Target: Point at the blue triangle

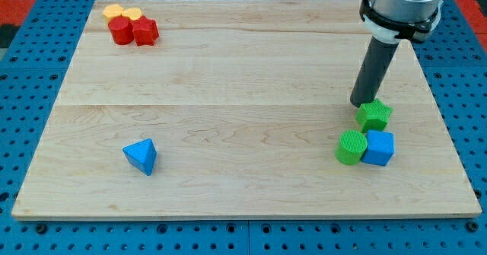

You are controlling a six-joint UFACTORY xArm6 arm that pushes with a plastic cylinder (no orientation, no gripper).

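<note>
The blue triangle [141, 156] lies alone on the wooden board at the view's lower left. My tip [361, 103] is at the view's right, far from the blue triangle, right beside the upper left of a green star [374, 115]. Just below the star sit a green cylinder [351, 147] and a blue cube [379, 148], side by side and touching.
At the view's top left corner of the board [243, 65] a cluster holds a red cylinder [119, 31], a red star [144, 31], a yellow block [133, 14] and an orange block [113, 12]. A blue pegboard [30, 95] surrounds the board.
</note>
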